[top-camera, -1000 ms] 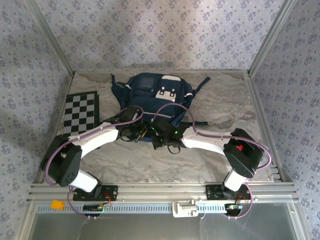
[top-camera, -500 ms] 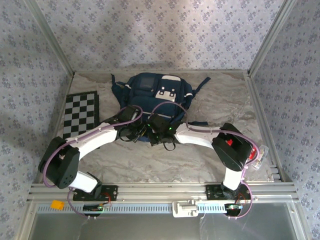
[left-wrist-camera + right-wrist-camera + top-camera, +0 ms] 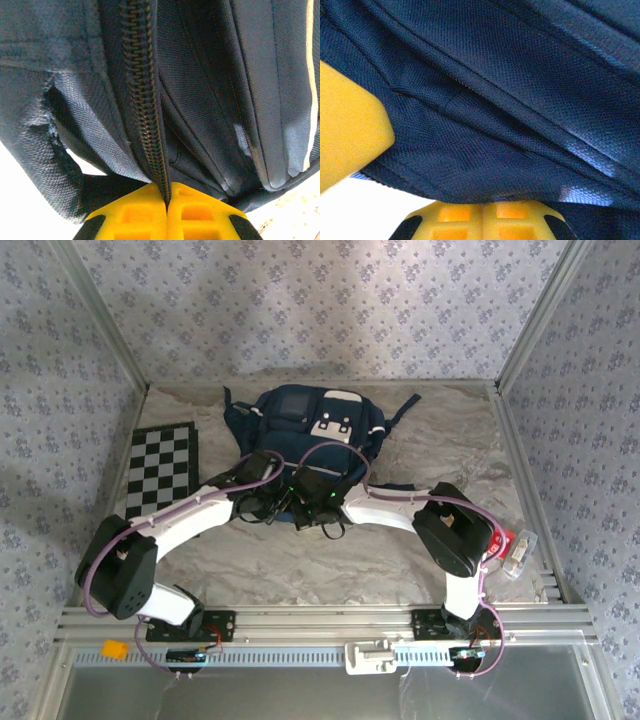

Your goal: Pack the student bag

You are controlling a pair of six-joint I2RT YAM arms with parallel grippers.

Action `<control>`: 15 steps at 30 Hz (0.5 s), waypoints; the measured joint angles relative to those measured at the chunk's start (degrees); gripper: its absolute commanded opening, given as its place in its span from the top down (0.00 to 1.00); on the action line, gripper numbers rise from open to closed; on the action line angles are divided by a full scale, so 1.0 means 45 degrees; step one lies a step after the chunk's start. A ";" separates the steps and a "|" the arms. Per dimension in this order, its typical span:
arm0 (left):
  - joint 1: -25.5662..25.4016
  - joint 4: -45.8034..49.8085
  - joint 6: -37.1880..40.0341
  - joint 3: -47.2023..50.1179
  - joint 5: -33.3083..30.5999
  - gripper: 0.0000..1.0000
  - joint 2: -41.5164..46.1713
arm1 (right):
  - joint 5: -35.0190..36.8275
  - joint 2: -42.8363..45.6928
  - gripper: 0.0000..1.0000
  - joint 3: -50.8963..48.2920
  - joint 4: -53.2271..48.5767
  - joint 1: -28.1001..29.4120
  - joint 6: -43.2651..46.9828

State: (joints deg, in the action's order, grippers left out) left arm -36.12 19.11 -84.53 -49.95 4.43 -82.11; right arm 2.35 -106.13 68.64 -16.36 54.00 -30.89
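Left hand (image 3: 167, 199) pinches student bag (image 3: 298, 412); right hand (image 3: 482, 207) presses against it.

The top external camera is mounted above and behind the arm bases (image 3: 200, 623). It faces forward and down and covers the whole table (image 3: 330, 575), from the near edge at the bottom of the view to the far edge against the wall (image 3: 320, 310). The left wrist camera looks along the left gripper (image 3: 167, 195), whose yellow fingers (image 3: 135, 217) sit at the bottom of its view, at very close range onto the student bag (image 3: 200, 100). The right wrist camera looks along the right gripper (image 3: 482, 207) in the same way, equally near. All three views share the bag's near side, around the table's centre.
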 measured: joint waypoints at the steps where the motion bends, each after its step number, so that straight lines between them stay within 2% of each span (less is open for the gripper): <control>1: 0.0000 0.0000 0.0005 0.0034 0.0000 1.00 0.0078 | 0.0092 0.0102 1.00 0.0000 -0.0136 0.0024 -0.0053; 6: 0.0238 0.0058 0.0238 0.0112 0.0151 1.00 0.0563 | 0.0777 0.1297 1.00 -0.0437 -0.1025 0.0078 -0.0330; 9: 0.0748 0.0102 0.0481 0.0330 0.0486 1.00 0.0962 | 0.1282 0.2351 1.00 -0.1127 -0.1617 -0.0078 -0.0423; 15: 0.2055 0.0389 0.1613 0.0588 0.0889 1.00 0.1666 | 0.1627 0.3619 1.00 -0.2322 -0.2229 -0.1209 -0.0423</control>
State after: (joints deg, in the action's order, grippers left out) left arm -26.87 20.86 -77.28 -47.31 8.43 -74.61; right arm 9.67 -89.84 58.19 -26.39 48.56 -32.80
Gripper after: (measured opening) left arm 0.044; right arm 0.052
